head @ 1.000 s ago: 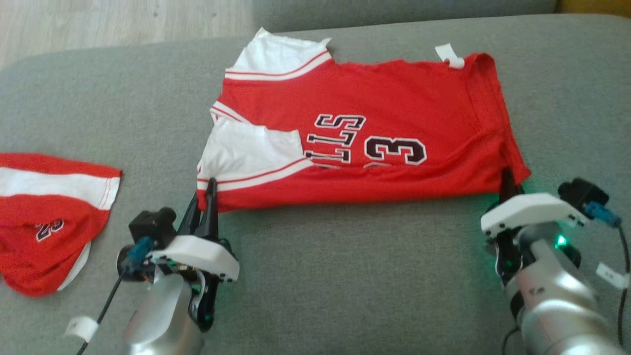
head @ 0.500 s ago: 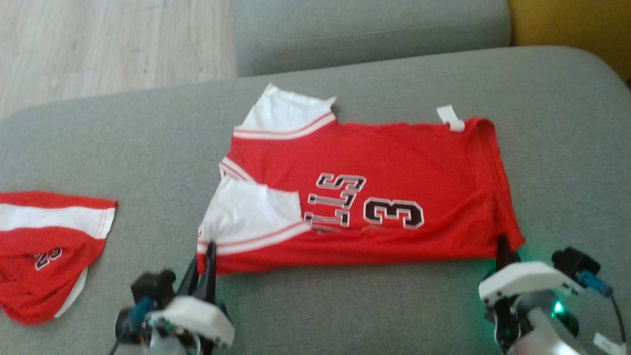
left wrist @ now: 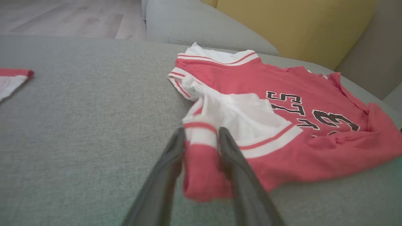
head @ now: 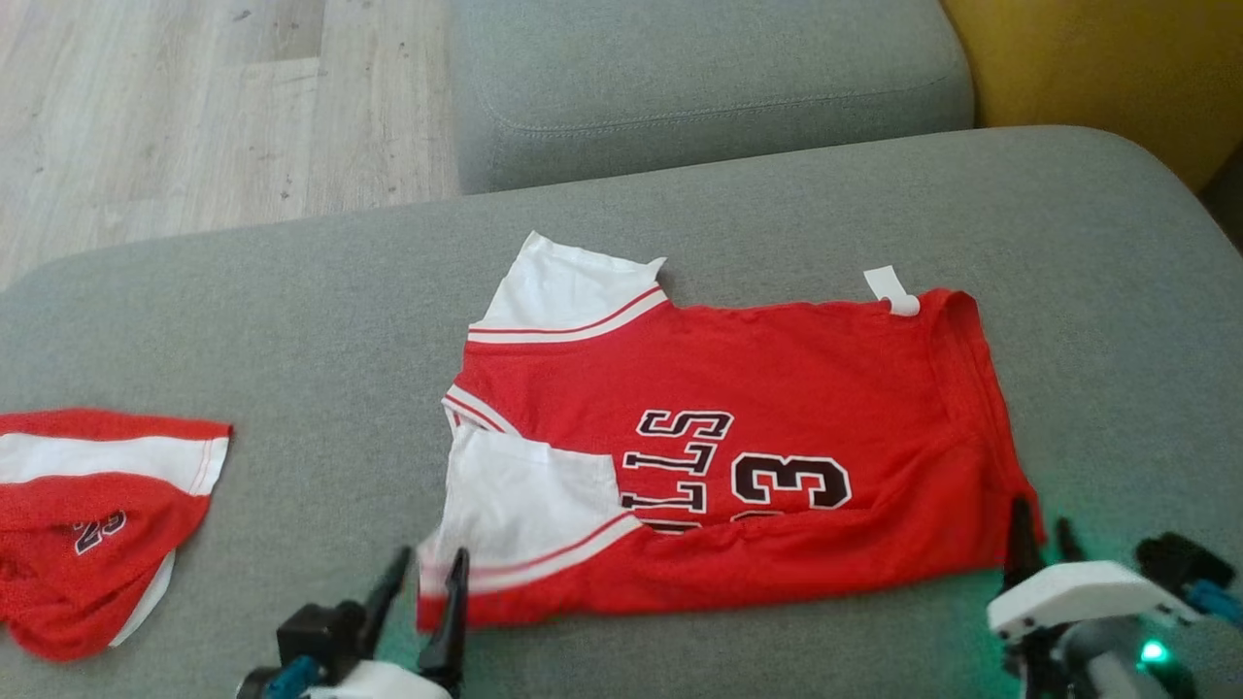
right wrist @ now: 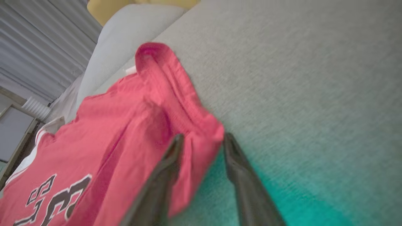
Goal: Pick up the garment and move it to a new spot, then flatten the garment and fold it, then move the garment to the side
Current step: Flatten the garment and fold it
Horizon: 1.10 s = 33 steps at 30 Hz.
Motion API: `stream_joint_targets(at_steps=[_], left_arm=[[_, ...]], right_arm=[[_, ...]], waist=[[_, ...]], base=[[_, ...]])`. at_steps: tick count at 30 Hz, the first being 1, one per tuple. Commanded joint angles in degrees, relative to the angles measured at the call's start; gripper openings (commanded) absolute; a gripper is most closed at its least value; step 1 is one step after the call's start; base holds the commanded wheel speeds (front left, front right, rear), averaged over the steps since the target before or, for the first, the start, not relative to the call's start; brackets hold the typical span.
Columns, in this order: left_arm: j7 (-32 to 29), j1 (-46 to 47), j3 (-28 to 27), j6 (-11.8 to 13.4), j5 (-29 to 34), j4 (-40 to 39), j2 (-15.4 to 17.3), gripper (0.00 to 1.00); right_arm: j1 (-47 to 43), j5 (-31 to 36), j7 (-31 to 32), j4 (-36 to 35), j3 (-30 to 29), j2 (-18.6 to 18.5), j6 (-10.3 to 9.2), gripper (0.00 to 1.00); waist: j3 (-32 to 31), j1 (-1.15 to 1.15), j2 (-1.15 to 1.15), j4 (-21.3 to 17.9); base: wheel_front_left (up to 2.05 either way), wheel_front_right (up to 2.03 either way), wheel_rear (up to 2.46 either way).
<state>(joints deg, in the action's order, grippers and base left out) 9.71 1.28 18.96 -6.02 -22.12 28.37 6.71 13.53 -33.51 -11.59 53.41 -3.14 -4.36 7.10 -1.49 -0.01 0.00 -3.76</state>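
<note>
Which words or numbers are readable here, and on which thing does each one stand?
"LLS": red jersey, lying sideways; the first letters are folded under.
"3": same jersey, beside the letters; the next digit is hidden by the fold.
"23": other red garment at the left, small.
White tag: nothing readable.

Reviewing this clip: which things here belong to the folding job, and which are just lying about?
Job:
- jersey, lying on the grey cushion
- left gripper and right gripper, jaws apart at its two near corners

Lying about:
- second red garment, at the left
- yellow cushion
- wood floor
</note>
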Motion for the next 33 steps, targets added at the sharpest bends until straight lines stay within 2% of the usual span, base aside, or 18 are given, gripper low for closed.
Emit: stream_joint_targets(at_steps=[1, 6, 10, 14, 22, 24, 27, 32, 33], left_arm=[[0.11, 1.76, -1.72, 0.57, 0.21, -2.18, 1.08, 1.0], [0.37, 3.17, -2.59, 1.92, 0.08, -4.96, 1.58, 1.0], [2.45, 5.35, -4.12, 2.84, 0.11, -7.17, 2.02, 1.0], [4.35, 8.72, -5.32, 3.51, 1.57, -9.81, 2.69, 1.0], [5.03, 16.17, -6.61, 2.57, 2.45, -9.68, 4.02, 1.0], [3.82, 18.5, -5.93, 1.79, 2.87, -8.36, 5.11, 1.0], [-1.71, 23.58, -3.34, 0.3, 4.27, -5.29, 7.91, 1.0], [-9.18, 35.04, -0.54, -1.24, 2.45, -0.6, 12.38, 1.0], [-9.18, 35.04, -0.54, -1.24, 2.45, -0.6, 12.38, 1.0]], right_arm=[[1.53, 0.78, -0.7, -2.11, 0.27, -1.18, 0.39, 1.0], [2.92, 6.65, -1.4, -6.33, -5.2, -2.63, 0.39, 1.0], [3.53, 12.32, -2.23, -13.21, -7.75, -2.61, 0.39, 1.0], [2.33, 20.33, -2.92, -22.56, -6.66, -2.84, 0.39, 1.0], [2.03, 24.76, -1.79, -31.62, -6.31, -0.62, 0.39, 1.0], [2.52, 24.95, -1.13, -33.13, -5.82, -0.42, 0.39, 1.0], [3.93, 25.17, 0.09, -35.24, -4.44, -0.6, 0.39, 1.0], [8.18, 25.12, 1.48, -37.49, -1.95, -1.68, 0.39, 1.0], [8.18, 25.12, 1.48, -37.49, -1.95, -1.68, 0.39, 1.0]], waist=[[0.1, 0.01, 0.0, 0.05], [0.91, 0.01, 0.0, 0.27], [1.71, 0.01, 0.0, 0.18], [2.96, 0.01, 0.0, -0.09], [6.44, 0.01, 0.0, -2.59], [7.83, 0.01, 0.0, -3.37], [10.94, 0.01, 0.0, -4.49], [16.62, 0.01, 0.0, -6.92], [16.62, 0.01, 0.0, -6.92]], base=[[0.0, 0.0, 0.0], [0.0, 0.0, 0.0], [0.0, 0.0, 0.0], [0.0, 0.0, 0.0], [0.0, 0.0, 0.0], [0.0, 0.0, 0.0], [0.0, 0.0, 0.0], [0.0, 0.0, 0.0], [0.0, 0.0, 0.0]])
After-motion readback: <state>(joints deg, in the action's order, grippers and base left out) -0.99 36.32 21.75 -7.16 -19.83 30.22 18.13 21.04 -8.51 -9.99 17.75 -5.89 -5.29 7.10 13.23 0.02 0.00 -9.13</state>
